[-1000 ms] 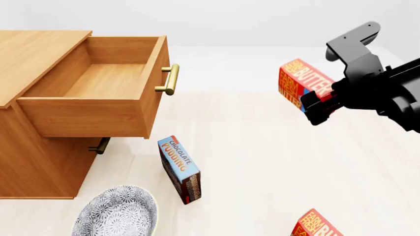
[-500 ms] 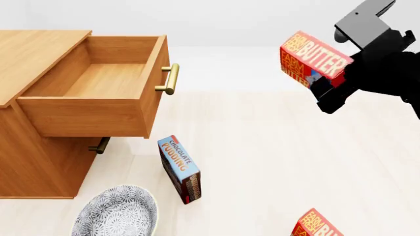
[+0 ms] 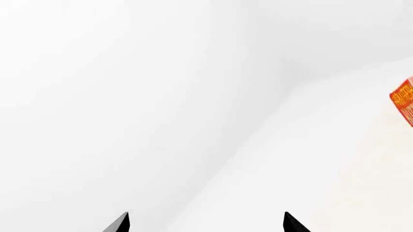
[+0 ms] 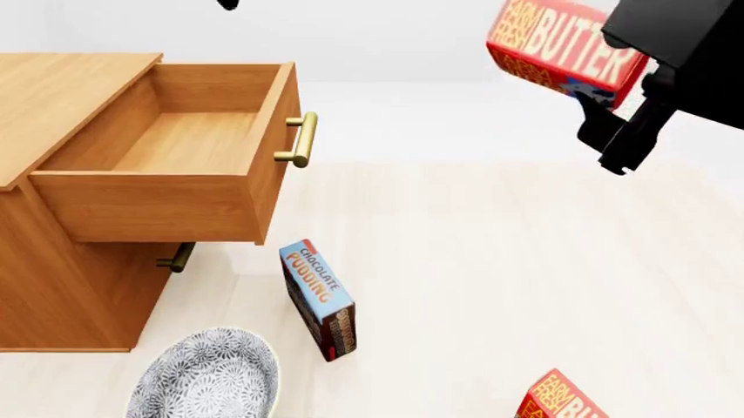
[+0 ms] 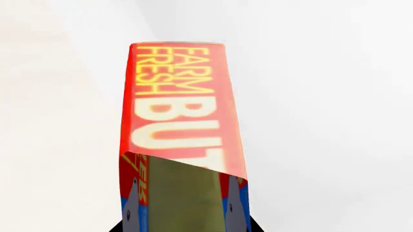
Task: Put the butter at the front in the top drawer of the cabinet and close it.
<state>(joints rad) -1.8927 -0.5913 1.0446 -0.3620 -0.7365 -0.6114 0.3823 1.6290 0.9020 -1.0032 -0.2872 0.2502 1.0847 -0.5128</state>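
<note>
The cabinet is a boxy honey-brown wooden block with visible grain, standing well to the left of and below the right claw. Its top drawer is pulled out, a deep plain wooden tray with a brass bar handle. The pale tabletop is smooth and matte. On it, far below the claw, sit a round bowl with a grey speckled pattern, an upright blue pudding box, and a second butter carton cut off by the picture's edge.

The black right arm reaches in high from the right, its claw clamped on the butter, a glossy red-and-orange rectangular carton held in the air, tilted. Of the left claw only two dark tips show, spread apart, holding nothing.
</note>
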